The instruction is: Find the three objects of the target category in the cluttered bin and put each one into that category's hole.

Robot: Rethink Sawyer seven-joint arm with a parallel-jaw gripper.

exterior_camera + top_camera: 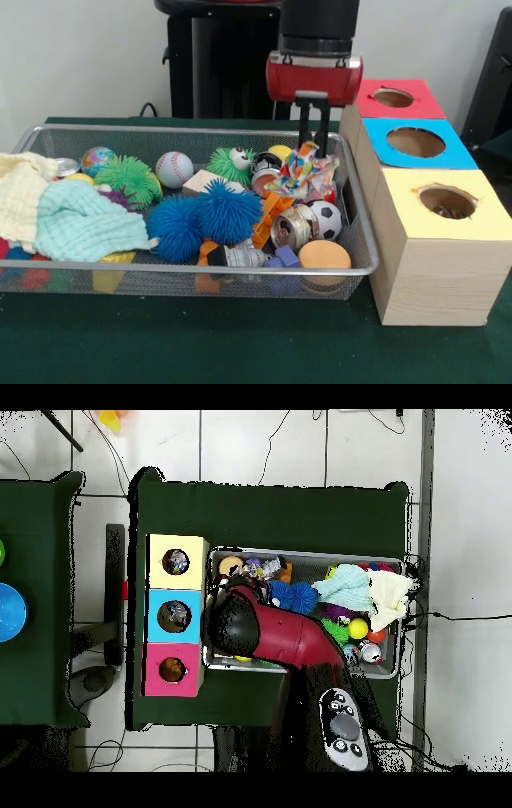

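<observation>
A: Biggest first. What was there?

B: Desk [240,352] w/ green cloth. On it a wire bin [192,272] full of toys, and right beside its end a row of three wooden boxes w/ round holes on top: yellow box [448,240] nearest the camera, blue box [416,144] in the middle, red box [396,98] at the far end.

A: The arm?

B: Red and black arm [290,634] reached over the bin's box end. The tool [312,132] hung over the toys, fingers pointing down at a crumpled multicolour cloth [308,176].

A: Clenched or released?

B: Couldn't tell. Only narrow dark prongs showed, partly behind the cloth.

A: And inside the bin?

B: Pale yellow cloth [20,196] and mint cloth [76,224] at the end away from the boxes. Two blue spiky balls [204,220] touching in the middle, green spiky ball [128,180] behind them. Baseball [174,170] and globe ball [98,160] near the far wall. Soccer ball [325,218], crushed can [290,230] and orange disc [324,256] at the box end.

A: Anything in the holes?

B: Smth dark in the yellow one, too small to ID.
</observation>
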